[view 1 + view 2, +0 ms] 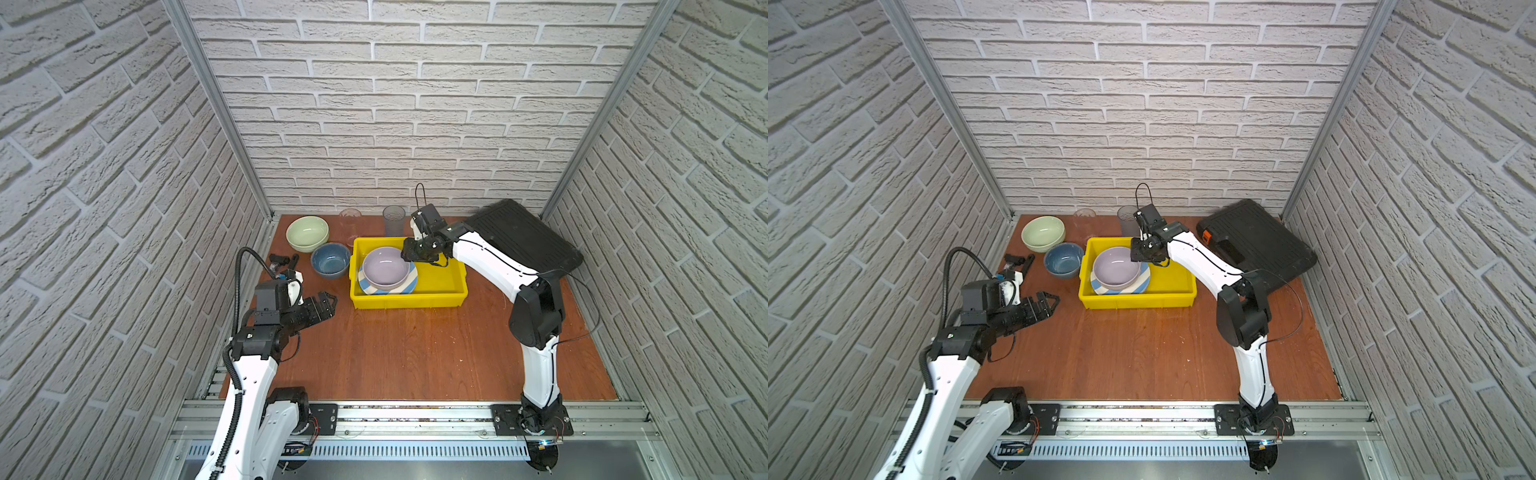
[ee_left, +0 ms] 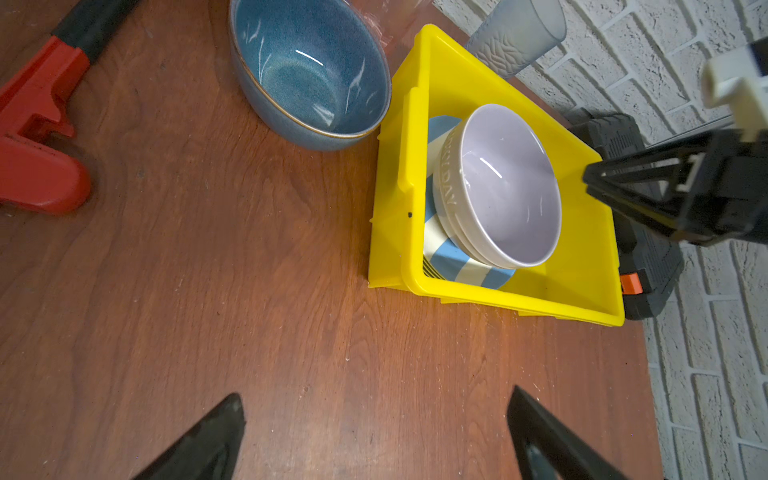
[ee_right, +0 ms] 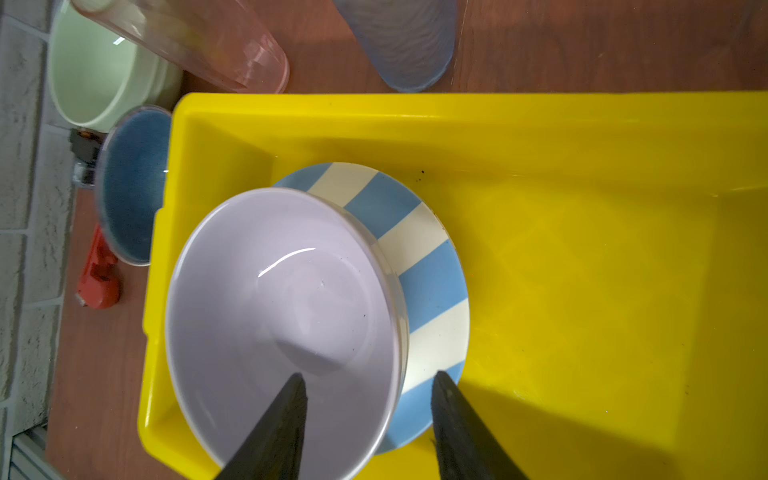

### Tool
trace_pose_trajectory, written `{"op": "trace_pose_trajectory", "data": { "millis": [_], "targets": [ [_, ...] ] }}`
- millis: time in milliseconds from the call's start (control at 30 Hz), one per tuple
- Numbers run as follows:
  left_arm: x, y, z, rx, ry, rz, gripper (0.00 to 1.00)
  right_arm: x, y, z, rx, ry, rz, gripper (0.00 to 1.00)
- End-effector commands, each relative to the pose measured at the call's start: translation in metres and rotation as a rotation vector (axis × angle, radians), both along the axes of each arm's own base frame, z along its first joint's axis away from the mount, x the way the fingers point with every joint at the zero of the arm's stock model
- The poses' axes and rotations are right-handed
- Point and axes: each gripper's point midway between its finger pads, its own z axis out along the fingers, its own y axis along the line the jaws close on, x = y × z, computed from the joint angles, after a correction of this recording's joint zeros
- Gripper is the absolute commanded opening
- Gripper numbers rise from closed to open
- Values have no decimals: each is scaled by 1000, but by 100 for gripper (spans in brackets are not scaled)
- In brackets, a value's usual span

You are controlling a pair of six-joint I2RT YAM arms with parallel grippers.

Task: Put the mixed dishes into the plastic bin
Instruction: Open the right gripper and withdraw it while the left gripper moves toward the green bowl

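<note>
Lavender-grey bowl (image 3: 282, 299) seated on the striped plate (image 3: 428, 266) in the yellow bin (image 3: 582, 124), right gripper (image 3: 368, 374) parted astride its rim, left gripper (image 2: 374, 399) wide apart over the table (image 2: 249, 291): a slanted retreat could snag the rim on the inner jaw and tip the bowl

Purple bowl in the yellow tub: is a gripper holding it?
Nothing holds it. The right gripper straddles the rim of the lavender-grey round bowl, jaws apart, not pinching. The left gripper is empty.

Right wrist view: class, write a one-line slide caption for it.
Open fingers straddle the rim of the lavender bowl, set on the plate in the bin.
</note>
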Motion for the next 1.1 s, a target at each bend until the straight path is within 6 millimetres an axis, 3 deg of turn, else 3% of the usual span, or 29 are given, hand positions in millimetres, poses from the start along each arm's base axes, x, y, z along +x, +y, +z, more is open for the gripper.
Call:
{"op": "trace_pose_trajectory", "data": {
  "millis": [0,333,667,800,1067],
  "targets": [
    [6,4,11,26,-32,0,98,-18,-5,46,11,-108,78,57],
    [24,17,36,99,-50,16,98,-77,-26,89,78,-312,223,70],
    [58,58,45,167,-21,123,96,-146,-40,112,140,-364,369,71],
    [77,75,51,163,-8,171,93,-169,-40,109,195,-371,411,72],
    [124,104,54,148,50,221,82,-201,-48,82,185,-325,417,72]
  ]
}}
